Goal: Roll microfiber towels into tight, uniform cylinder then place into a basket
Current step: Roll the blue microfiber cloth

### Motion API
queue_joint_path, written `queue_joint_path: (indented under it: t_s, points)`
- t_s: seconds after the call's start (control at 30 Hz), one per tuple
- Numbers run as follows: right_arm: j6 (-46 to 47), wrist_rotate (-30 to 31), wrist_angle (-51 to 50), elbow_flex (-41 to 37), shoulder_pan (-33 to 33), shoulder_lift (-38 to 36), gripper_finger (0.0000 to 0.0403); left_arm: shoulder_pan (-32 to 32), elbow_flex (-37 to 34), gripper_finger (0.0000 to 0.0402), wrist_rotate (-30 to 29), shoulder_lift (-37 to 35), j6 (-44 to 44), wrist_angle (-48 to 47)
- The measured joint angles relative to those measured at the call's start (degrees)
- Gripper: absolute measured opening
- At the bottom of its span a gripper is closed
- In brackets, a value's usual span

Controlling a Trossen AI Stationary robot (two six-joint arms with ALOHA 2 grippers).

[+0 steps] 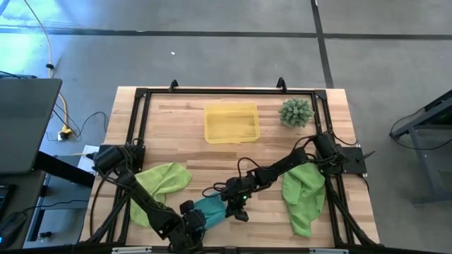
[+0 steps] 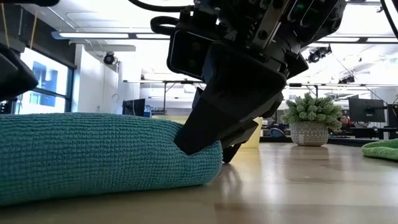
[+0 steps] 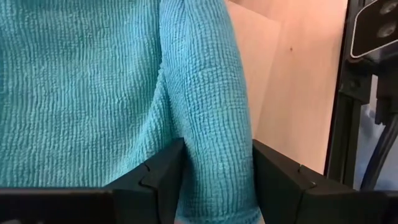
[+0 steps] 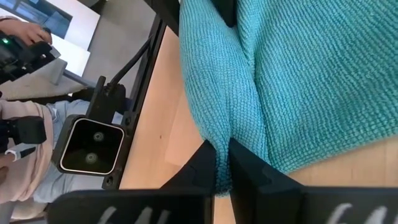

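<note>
**Ana:** Teal towel [image 1: 212, 209] first. Where does it lie?

**Ben:** At the near edge of the bench [image 1: 191, 141], between the two arms, partly rolled into a thick fold. From the low camera it is a fat teal roll [image 2: 93, 155] flat on the wood.

**Ana:** And the claws?

**Ben:** The right claw [image 4: 222, 163] is clenched on a pinched ridge of the teal cloth at one end. The left claw [image 3: 214, 180] sits at the other end with its fingers [image 3: 158, 180] parted, a fold of the cloth filling the gap between them; they stand beside it rather than squeezing.

**Ana:** The other towels?

**Ben:** One lime-green towel [image 1: 164, 180] lies crumpled under the left arm, another lime-green towel [image 1: 304, 194] under the right arm.

**Ana:** The basket?

**Ben:** The yellow basket [image 1: 231, 123] is at the far middle of the bench, well apart from the towels, near a spiky green plant [image 1: 296, 112].
</note>
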Motion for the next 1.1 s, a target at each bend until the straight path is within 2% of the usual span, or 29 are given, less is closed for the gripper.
queue_joint_path:
  t_s: [0.17,0.4,0.53,0.67,0.77,0.97,1.03,1.1]
  points:
    - [-1.0,0.0,-0.1,0.0,0.0,0.0,0.0015,-0.4,0.0,0.0128,-0.7,0.3,-1.7,-0.3]
    - [-8.2,0.2,0.6,-0.2,-0.1,-0.3,0.0059,-0.9,0.1,0.0017,-0.9,1.1,-3.5,-0.2]
    - [-15.1,0.1,-1.3,-0.3,-0.6,-2.7,0.0090,-1.7,0.1,0.0022,-1.2,1.2,-6.2,-0.2]
    - [-25.5,1.2,-3.9,-0.4,-0.4,-6.7,0.0102,-2.6,0.1,0.0033,-1.2,1.2,-8.3,-0.3]
    - [-35.3,6.4,-5.4,-0.3,1.9,-9.3,0.0103,-2.6,0.1,0.0027,0.1,1.2,-8.8,-0.4]
    - [-58.4,24.0,-2.7,-0.2,9.6,-8.9,0.0103,-2.6,0.1,0.0023,0.7,1.2,-8.8,-0.4]
    - [-61.7,28.5,-1.1,-0.2,11.4,-7.5,0.0104,-2.5,0.0,0.0024,0.8,1.2,-8.8,-0.4]
    - [-62.6,30.0,1.1,-0.2,12.3,-6.4,0.0109,-2.5,0.0,0.0024,0.8,1.2,-8.8,-0.3]
